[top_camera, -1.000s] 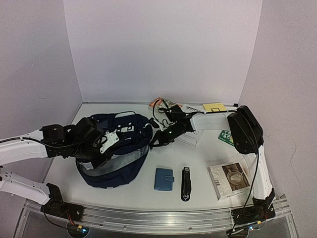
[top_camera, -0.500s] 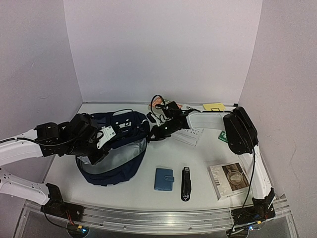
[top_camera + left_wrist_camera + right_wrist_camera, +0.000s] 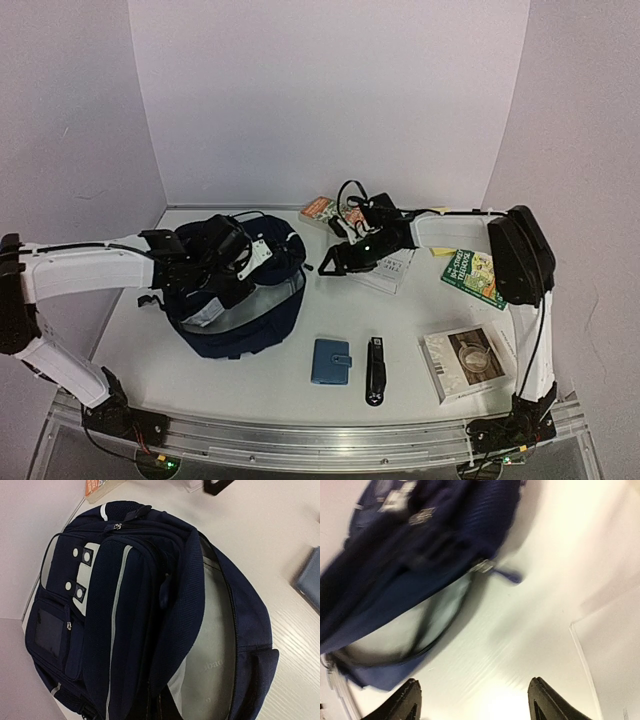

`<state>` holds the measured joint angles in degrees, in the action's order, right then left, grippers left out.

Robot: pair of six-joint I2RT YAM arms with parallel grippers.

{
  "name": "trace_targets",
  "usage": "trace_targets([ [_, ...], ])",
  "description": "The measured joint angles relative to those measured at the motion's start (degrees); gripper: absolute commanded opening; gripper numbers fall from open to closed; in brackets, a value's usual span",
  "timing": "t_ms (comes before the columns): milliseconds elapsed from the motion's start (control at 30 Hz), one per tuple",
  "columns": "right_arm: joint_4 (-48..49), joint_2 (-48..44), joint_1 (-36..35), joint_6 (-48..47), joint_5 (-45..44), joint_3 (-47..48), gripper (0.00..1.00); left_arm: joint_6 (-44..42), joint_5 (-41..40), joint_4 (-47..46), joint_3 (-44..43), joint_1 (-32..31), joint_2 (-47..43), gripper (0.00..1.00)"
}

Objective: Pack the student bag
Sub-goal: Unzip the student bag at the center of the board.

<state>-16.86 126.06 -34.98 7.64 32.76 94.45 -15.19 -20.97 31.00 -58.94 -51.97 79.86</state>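
Your right hand [image 3: 325, 267] stands wide apart and holds nothing. In its wrist view the two black fingertips [image 3: 411, 702] sit well separated at the bottom edge, with only bare bench [image 3: 520, 630] between them. The hand hovers just right of the bag [image 3: 240, 305], near the zip pull [image 3: 508, 576] that sticks out from the bag's edge, and touches neither. That view is blurred, so finer detail is lost.

Your left hand [image 3: 238, 262] is closed together, down at the top of the bag. Its fingers show at the bottom edge of its own wrist view. From above you cannot tell whether cloth is pinched between them or they only rest on the fabric.

The bag lies on the left half of the bench, between the two arms. Its main mouth gapes and the grey lining [image 3: 210, 650] shows inside. The white patches [image 3: 80, 572] sit on the outer face, turned towards the back left corner.

A blue wallet [image 3: 331, 361] lies near the front edge, right of the bag and apart from it. A white book [image 3: 390, 268] lies under your right arm, and a green book [image 3: 473, 277] sits farther right.
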Motion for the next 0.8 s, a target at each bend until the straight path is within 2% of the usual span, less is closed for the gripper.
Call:
trace_targets([
  [100, -1.0, -5.7, 0.7, -0.6, 1.5, -1.8, 0.84, 0.0, 1.3, -3.7, -1.2, 4.2, 5.0, 0.01],
  [333, -3.9, -15.7, 5.2, -2.2, 2.7, -6.2, 0.85, -1.0, 1.8, -8.1, 0.3, 10.4, 7.4, 0.05],
  [433, -4.9, -17.0, 9.5, -1.9, 2.6, -8.8, 0.85, -0.8, 3.2, -9.1, 1.0, 11.5, 8.5, 0.17],
  [633, -6.9, -17.0, 16.7, 0.0, 1.7, -14.0, 0.88, 2.1, 7.4, -8.6, 1.0, 11.9, 9.8, 0.55],
  [800, -7.9, -16.8, 20.0, 1.3, 1.0, -15.3, 0.89, 7.0, 11.4, -7.3, -3.4, 11.9, 10.4, 0.75],
])
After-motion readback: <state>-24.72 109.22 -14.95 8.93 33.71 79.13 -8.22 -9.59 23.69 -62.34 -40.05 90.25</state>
